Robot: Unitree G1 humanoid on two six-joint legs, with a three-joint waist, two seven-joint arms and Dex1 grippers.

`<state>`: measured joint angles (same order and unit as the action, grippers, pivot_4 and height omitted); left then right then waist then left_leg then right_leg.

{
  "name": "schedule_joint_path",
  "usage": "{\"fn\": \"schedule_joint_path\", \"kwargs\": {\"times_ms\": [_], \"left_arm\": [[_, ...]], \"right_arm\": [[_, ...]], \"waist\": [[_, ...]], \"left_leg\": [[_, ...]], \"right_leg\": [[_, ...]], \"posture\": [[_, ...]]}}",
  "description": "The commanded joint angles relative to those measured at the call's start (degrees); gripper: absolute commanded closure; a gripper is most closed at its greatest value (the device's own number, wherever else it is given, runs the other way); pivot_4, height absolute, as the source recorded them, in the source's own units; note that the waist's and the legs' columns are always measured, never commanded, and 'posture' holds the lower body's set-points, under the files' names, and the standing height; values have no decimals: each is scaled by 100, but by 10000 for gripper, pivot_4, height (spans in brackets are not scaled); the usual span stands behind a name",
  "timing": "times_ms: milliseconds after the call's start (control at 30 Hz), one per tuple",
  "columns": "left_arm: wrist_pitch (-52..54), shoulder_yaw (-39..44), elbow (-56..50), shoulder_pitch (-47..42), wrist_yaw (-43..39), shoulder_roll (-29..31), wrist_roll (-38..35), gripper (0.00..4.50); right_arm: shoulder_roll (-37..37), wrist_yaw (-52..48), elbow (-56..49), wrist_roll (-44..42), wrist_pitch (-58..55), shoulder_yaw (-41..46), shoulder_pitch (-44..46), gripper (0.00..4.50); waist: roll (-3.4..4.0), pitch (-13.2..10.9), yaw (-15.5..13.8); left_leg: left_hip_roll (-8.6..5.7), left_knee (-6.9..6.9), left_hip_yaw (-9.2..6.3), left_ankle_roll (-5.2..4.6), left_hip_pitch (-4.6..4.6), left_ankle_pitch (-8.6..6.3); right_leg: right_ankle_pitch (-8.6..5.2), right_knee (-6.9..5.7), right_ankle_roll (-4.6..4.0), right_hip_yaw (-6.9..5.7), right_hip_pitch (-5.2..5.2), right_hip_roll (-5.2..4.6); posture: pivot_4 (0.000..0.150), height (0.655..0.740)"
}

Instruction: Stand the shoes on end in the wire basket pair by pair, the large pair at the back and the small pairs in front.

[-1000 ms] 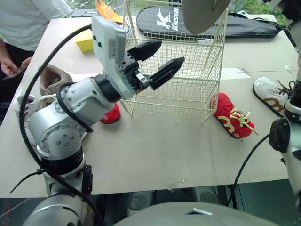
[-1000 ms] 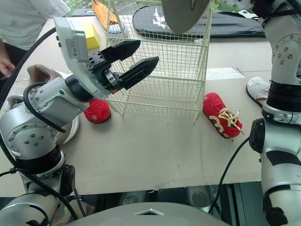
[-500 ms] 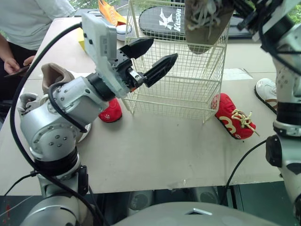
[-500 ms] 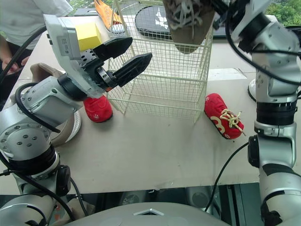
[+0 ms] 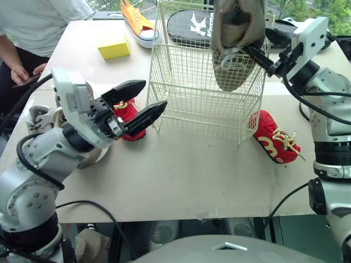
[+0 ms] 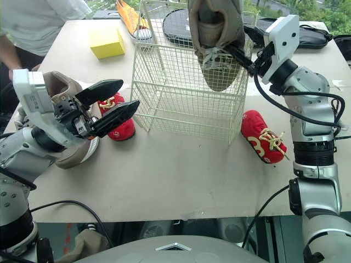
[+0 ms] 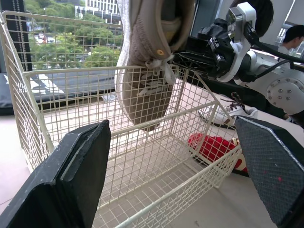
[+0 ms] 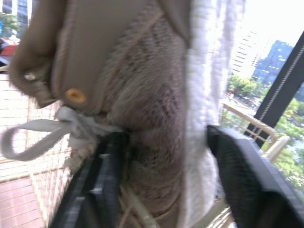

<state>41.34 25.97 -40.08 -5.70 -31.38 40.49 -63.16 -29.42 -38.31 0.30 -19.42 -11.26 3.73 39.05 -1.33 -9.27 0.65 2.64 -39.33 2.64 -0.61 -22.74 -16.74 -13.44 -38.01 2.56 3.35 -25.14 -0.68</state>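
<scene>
The wire basket [image 5: 181, 104] stands mid-table. A large tan shoe [image 5: 237, 38] hangs toe-down inside it at the right side, heel above the rim. My right gripper [image 5: 253, 53] reaches in from the right, open, with its fingers [image 8: 237, 180] spread on either side of the shoe. Whether the toe rests on the basket floor is unclear. My left gripper [image 5: 153, 94] is open, raised and left of the basket, in front of a small red shoe [image 5: 130, 116]. The other red shoe [image 5: 274, 143] lies right of the basket. A second tan shoe [image 6: 57, 87] sits behind my left arm.
An orange shoe [image 5: 137, 22], a yellow block [image 5: 114, 45] and a black racket bag [image 5: 189, 24] lie at the back of the table [image 5: 181, 175]. A person [image 5: 33, 24] stands at the far left corner.
My right arm has brought the tan shoe down toe-first into the basket, and its fingers have spread. My left arm has drawn back down and left, away from the basket's front.
</scene>
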Motion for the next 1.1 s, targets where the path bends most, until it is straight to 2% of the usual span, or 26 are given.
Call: {"fn": "schedule_joint_path", "kwargs": {"times_ms": [33, 267, 367, 500, 600, 667, 833, 933, 1033, 1100], "left_arm": [[-203, 55, -222, 64, -147, 128, -61, 0], [-246, -88, -179, 70, -290, 212, -127, 0], [-262, -191, -94, 0, -241, 138, -172, 0], [-243, -308, 2, -83, -93, -22, -356, 0], [-125, -475, 24, -82, -145, -34, -651, 0], [-22, -575, -49, 70, -358, 60, -782, 0], [-113, -705, -168, 681, -1043, 372, -339, 0], [-258, -654, -122, 1086, -1179, 327, -103, 0], [-476, -335, -34, 1622, -1060, 72, 37, 0], [-493, 87, 207, 1871, -721, -136, -225, 0]], "right_arm": [[-257, 8, -411, -84, -204, 281, -67, 795], [-1156, -437, -1065, -411, -672, 696, -344, 272], [-1362, -329, -1322, -486, -818, 976, -406, 272], [-1611, -436, -2171, -1841, -1929, 1757, -769, 272], [-1966, -805, -3162, -3132, -2815, 2243, -1741, 272], [-2091, -902, -3712, -3502, -3060, 2343, -2427, 272], [-1974, -778, -4593, -3398, -2952, 1987, -3581, 272], [-1816, -849, -4802, -2922, -2559, 1713, -4112, 272], [-1621, -1189, -4785, -2366, -1853, 1369, -4497, 272], [-1481, -1376, -4779, -2264, -1497, 1173, -4505, 272]], "waist": [[0, 0, 0], [2, -1, -1], [2, -1, 26], [2, -1, 6], [0, 0, -28], [-3, 2, -38], [-5, 4, 36], [-5, 5, 14], [-8, 8, 8], [-10, 9, 10]], "left_leg": [[0, 0, -1, 0, 0, 0], [0, 2, -2, -2, -5, -1], [2, 2, -2, -4, -1, -2], [3, 3, -7, -5, 0, -3], [4, 2, -18, -6, -11, -3], [4, 2, -22, -7, -9, -4], [3, 1, -29, -8, 8, -4], [3, 0, -22, -7, 20, -4], [3, -2, -22, -7, 27, -4], [3, -2, -21, -7, 27, -4]], "right_leg": [[0, 0, 0, -1, 0, 0], [0, 6, 0, -3, -3, -1], [0, 3, 0, -1, -2, 2], [0, 1, 0, -2, -2, 5], [-1, 8, 1, -14, 0, 0], [-1, 10, 1, -18, 4, -1], [-2, 3, 3, -2, 8, 6], [-4, 4, 3, -5, 20, 14], [-5, 6, 3, -4, 29, 13], [-5, 8, 3, -4, 30, 12]], "posture": [[1500, 7400], [1500, 7400], [1500, 7400], [1500, 7400], [1500, 7400], [1500, 7400], [1500, 7400], [1500, 7400], [1500, 7400], [1500, 7400]]}}
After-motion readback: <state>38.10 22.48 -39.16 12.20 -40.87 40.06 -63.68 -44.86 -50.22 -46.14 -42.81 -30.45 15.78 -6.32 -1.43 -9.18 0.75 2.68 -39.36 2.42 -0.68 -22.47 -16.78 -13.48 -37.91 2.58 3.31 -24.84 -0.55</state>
